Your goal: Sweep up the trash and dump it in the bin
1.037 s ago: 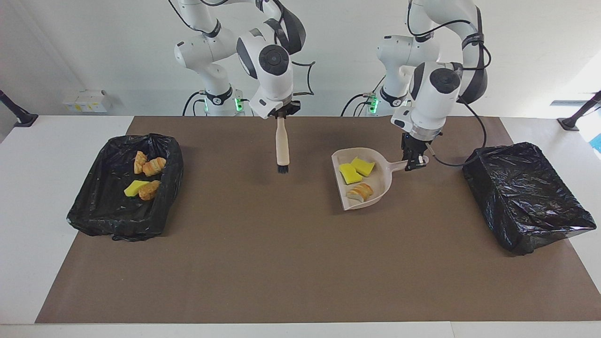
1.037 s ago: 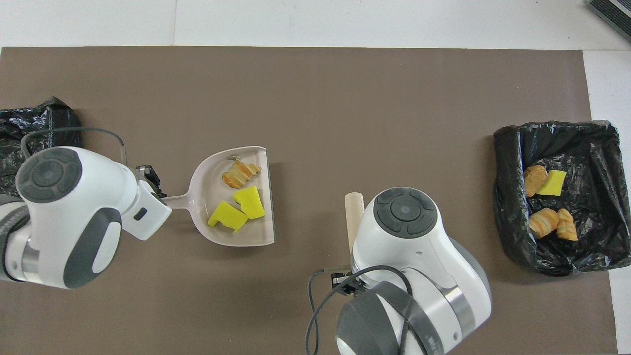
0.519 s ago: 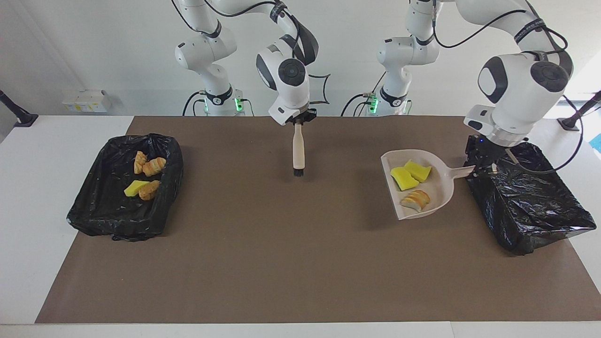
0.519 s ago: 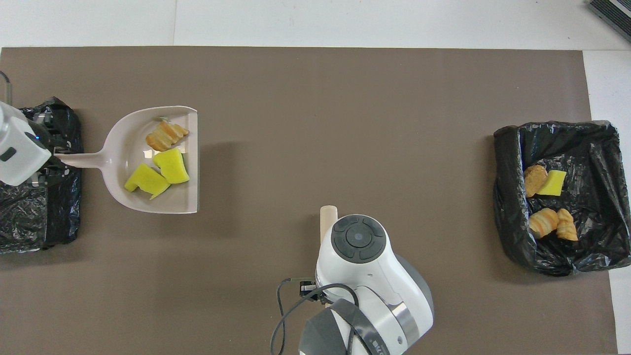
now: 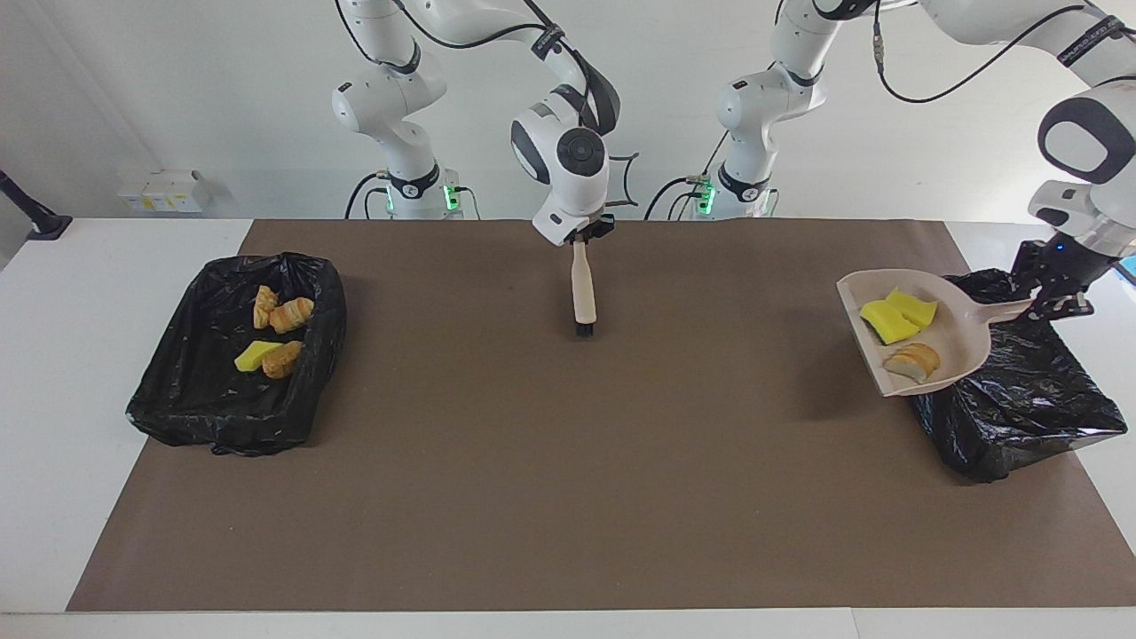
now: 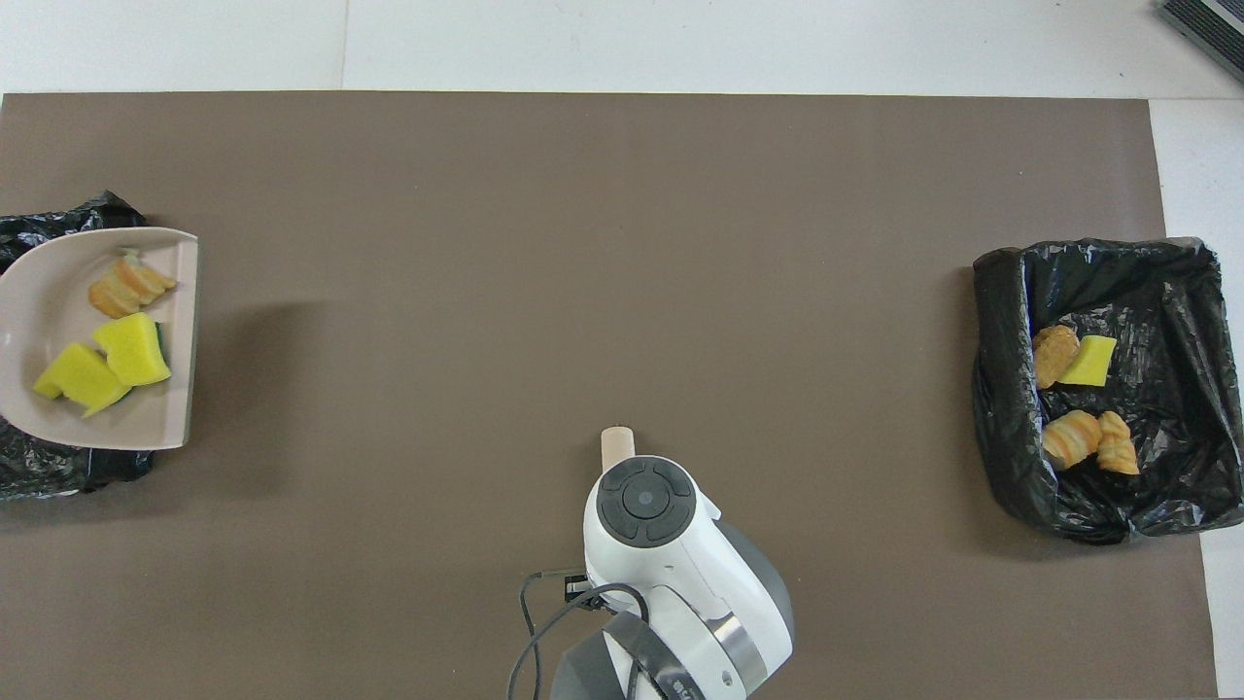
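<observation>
A: Facing view first. Left gripper [image 5: 1056, 297] clamped on the handle of the dustpan [image 5: 954, 333], raised over the edge of the bin [image 5: 1029, 404] at the left arm's end. Three pieces of trash [image 5: 896, 319] riding in the pan: two yellow, one tan. Right gripper [image 5: 581, 235] clamped on the brush [image 5: 583, 293], hanging bristles-down over mid-mat, being lowered.

B: Advice for the dump?

A: Carry the pan fully over the bin's opening before tipping. Tilt slowly, lip low, probably toward the liner's middle.

B: Overhead view?

A: Dustpan [image 6: 58, 389] at the frame's edge, over that bin [image 6: 68, 209]. Four scraps lying in the other bin [image 6: 1001, 408] at the right arm's end. Left gripper out of frame.

B: Any writing or labels?

A: None readable in either view.
</observation>
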